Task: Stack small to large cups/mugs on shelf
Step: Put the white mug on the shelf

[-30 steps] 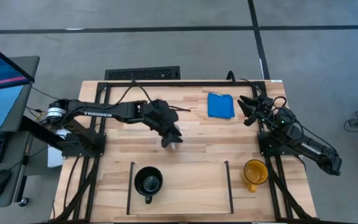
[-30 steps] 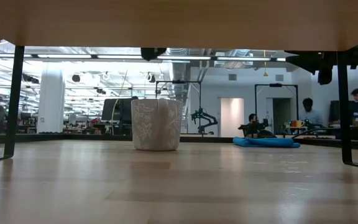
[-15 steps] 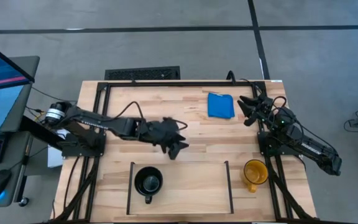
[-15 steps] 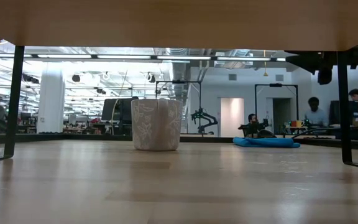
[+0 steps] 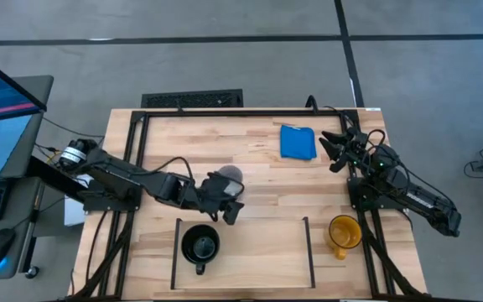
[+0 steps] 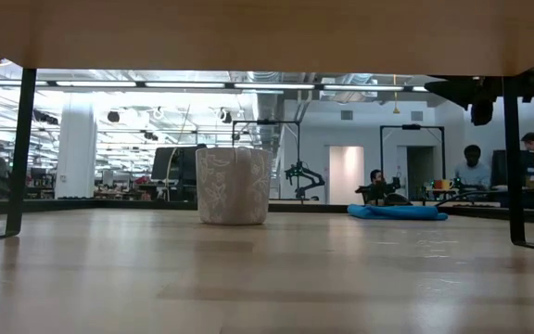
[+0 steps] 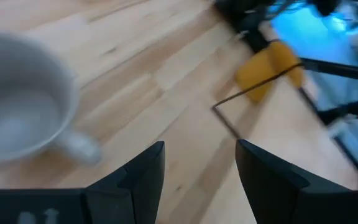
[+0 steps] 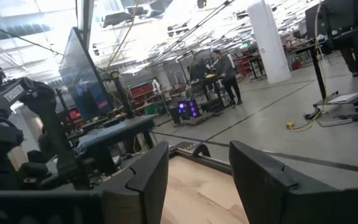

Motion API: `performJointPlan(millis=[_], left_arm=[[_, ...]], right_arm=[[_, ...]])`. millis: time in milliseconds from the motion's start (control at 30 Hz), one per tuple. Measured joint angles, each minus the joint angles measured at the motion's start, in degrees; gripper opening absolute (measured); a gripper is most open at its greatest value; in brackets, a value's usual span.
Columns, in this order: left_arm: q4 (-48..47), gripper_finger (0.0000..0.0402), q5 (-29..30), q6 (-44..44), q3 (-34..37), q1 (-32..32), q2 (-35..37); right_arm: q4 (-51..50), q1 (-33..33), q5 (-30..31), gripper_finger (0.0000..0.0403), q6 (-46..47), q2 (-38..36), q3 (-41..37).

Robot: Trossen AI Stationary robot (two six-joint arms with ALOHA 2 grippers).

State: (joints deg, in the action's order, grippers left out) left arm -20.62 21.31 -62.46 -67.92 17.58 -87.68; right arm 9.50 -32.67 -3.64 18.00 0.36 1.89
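Left gripper [image 5: 231,210] low over the middle of the table, fingers [image 7: 145,177] part open with bare wood between them, nothing held. Just beside it, toward the table's far edge, the pale grey-white mug [image 5: 230,177] upright on the planks, its handle seen in the left wrist view pointing toward the gripper; whether anything touches cannot be told. Same mug standing free in the low view [image 6: 234,186], patterned side facing the camera.

Nearer the table's front edge, the shelf [image 5: 258,243], a wood-plank rectangle between two thin black upright bars. Small black mug [image 5: 199,246] at its left end, handle toward the front edge. Yellow-orange mug [image 5: 343,231] just outside the right bar, well apart from the other two.

Right gripper [image 5: 335,149] parked at the table's far right corner, raised, fingers [image 8: 145,177] parted and empty, facing out into the room. Blue cloth [image 5: 298,142] flat on the wood just beside it. People at desks far off in the room behind.
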Motion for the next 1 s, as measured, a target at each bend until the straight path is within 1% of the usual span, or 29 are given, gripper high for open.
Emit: performJointPlan(millis=[167,300,367,533,633,800,933,1000], left_arm=[[-7.8,0.0187,4.3,-11.1,0.0,0.8,0.0],[-10.3,0.0187,6.5,-17.5,0.1,0.8,-0.8],[-9.7,0.0187,6.9,-20.1,0.0,0.5,-1.9],[-10.1,0.0187,5.8,-24.9,-0.5,-0.4,-6.2],[-11.3,0.0187,3.2,-25.4,-2.0,-1.4,-9.6],[-12.1,0.0187,1.0,-25.8,-5.8,-2.9,-14.0],[-17.0,0.0187,-0.9,-26.6,-9.5,-4.0,-16.7],[-22.1,0.0187,-2.1,-27.6,-11.3,-4.3,-18.3]], right_arm=[[0.0,0.0,0.0,0.0193,0.0,0.0,0.0],[0.0,0.0,0.0,0.0192,0.4,0.0,0.0],[0.0,0.0,0.0,0.0192,0.4,0.0,0.0],[0.1,0.0,-0.1,0.0193,1.1,0.0,0.0],[0.2,0.0,-0.1,0.0192,1.5,-0.1,0.0],[0.5,0.0,-0.1,0.0192,1.5,-0.1,0.0],[0.9,0.0,-0.2,0.0194,1.5,-0.1,0.0],[1.5,0.0,-0.2,0.0193,1.5,-0.1,0.0]])
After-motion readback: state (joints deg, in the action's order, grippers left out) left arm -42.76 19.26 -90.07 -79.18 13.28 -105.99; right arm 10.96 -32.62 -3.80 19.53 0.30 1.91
